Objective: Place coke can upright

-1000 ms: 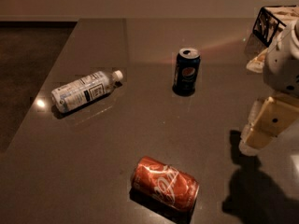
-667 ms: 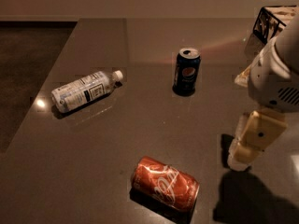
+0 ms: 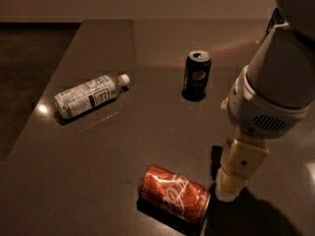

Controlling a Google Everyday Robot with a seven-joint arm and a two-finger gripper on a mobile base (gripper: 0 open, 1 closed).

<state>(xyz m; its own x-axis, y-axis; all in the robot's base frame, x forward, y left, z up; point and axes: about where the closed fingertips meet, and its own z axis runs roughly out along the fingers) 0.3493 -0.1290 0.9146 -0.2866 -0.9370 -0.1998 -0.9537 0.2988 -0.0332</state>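
Note:
The coke can (image 3: 174,193), red-orange with white cursive lettering, lies on its side on the dark table (image 3: 123,151) near the front edge, its long axis running left to right. My gripper (image 3: 235,178), cream-coloured, hangs from the large white arm at the right. Its tip is low over the table, just right of the can's right end and very close to it. It holds nothing that I can see.
A dark blue Pepsi can (image 3: 197,75) stands upright at the back centre. A clear plastic water bottle (image 3: 88,96) with a white cap lies on its side at the left. The table's left edge drops to dark floor. My arm hides the far right.
My arm has swung left and down, bringing the gripper from the right side to just beside the coke can's right end. The cans and the bottle have not moved.

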